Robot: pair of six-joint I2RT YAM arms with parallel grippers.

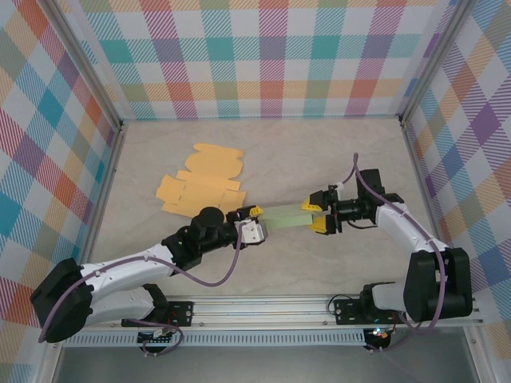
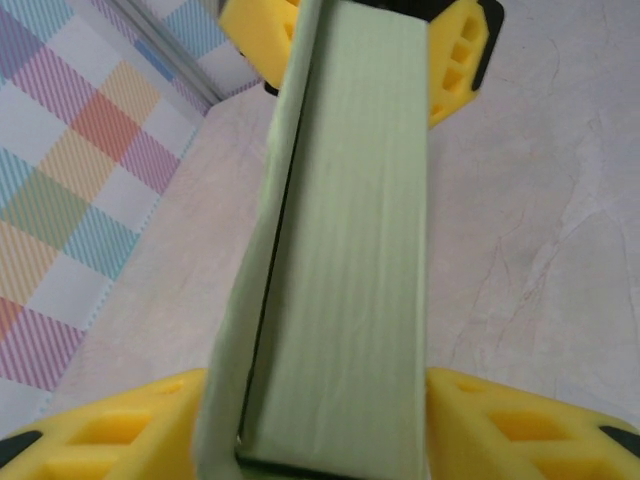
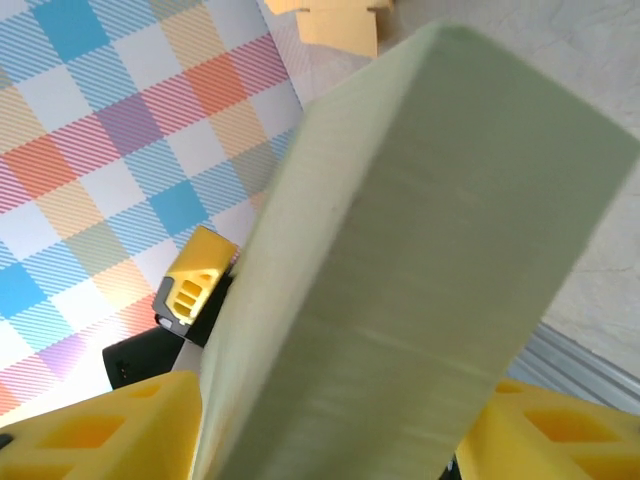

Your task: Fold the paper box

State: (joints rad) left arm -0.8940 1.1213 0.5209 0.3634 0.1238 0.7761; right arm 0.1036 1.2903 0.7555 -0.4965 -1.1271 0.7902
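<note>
- As the overhead view shows, a pale marbled tabletop (image 1: 319, 159) is walled on three sides by multicoloured plaid panels (image 1: 263, 56); a metal rail (image 1: 279, 307) runs along the near edge.
- Long pale green folded paper box (image 1: 286, 217): held off the table near its middle, lying roughly level, spanning from the left gripper (image 1: 254, 223) to the right gripper (image 1: 318, 215). One long seam is seen slightly gaping.
- Left gripper: yellow fingers (image 2: 110, 435) are clamped against both sides of one end of the box.
- Right gripper: yellow fingers (image 3: 100, 430) flank the other end; whether they press it cannot be told.
- Flat orange cardboard blanks (image 1: 204, 185): lying behind the left gripper, near it.
- Bare table is seen right and rear of the box.
</note>
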